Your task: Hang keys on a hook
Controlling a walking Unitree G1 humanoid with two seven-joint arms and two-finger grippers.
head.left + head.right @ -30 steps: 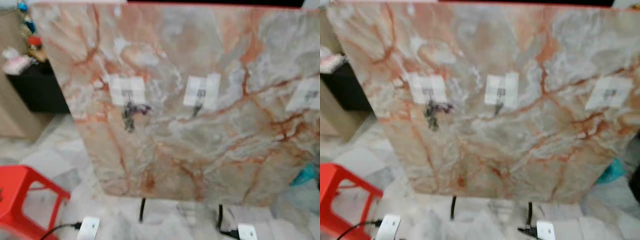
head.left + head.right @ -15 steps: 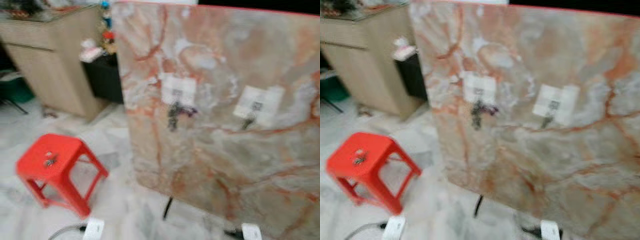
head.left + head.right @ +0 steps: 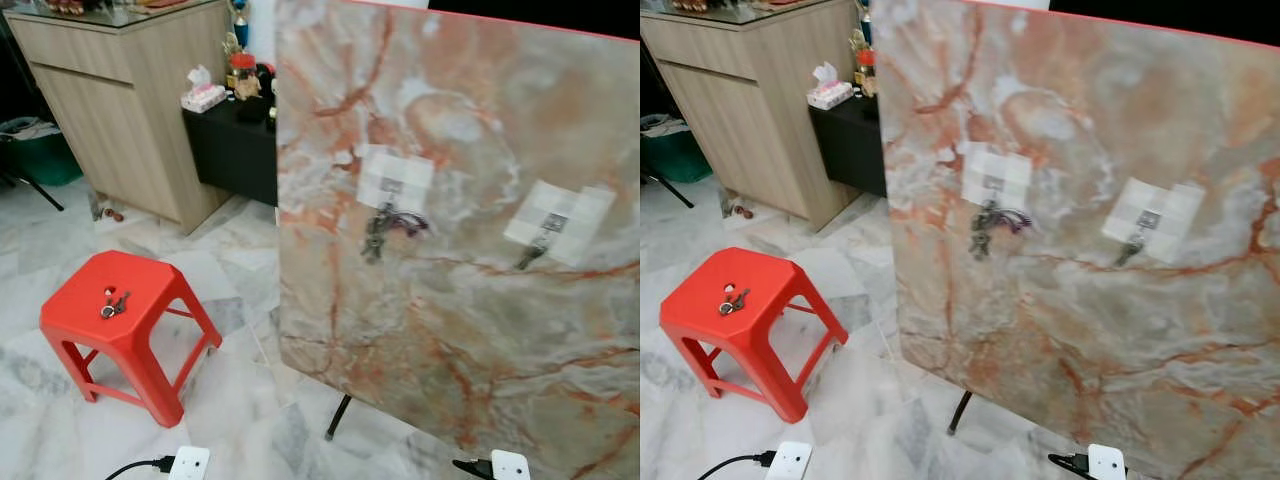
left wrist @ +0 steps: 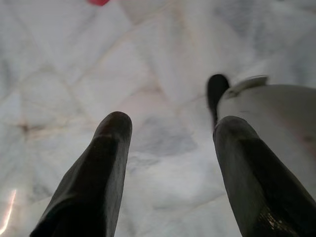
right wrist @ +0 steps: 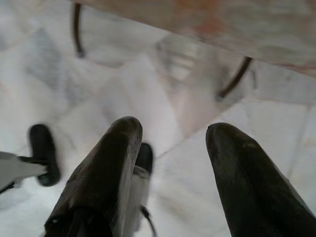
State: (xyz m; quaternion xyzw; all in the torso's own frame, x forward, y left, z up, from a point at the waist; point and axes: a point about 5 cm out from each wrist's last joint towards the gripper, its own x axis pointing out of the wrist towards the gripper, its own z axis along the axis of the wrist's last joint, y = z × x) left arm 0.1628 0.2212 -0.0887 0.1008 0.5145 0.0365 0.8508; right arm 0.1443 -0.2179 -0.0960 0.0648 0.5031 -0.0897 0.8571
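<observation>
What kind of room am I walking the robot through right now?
Likely a room in a home, set up for practice: a marble-tiled floor, a wooden cabinet with a tissue box beside it, a red plastic stool holding keys, and a freestanding marble-look board carrying stick-on hooks.

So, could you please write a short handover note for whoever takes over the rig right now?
Left gripper: open, holding nothing, hanging over the marble floor.
Right gripper: open, holding nothing, hanging low near the panel's legs.
Keys: lying on the red stool, to the left of the marble panel.
Hooks: the left hook already carries a key bunch; the next hook also has something small hanging from it.
Done: nothing picked up.
Left: go to the stool, grasp the keys, hang them on a hook.
</observation>
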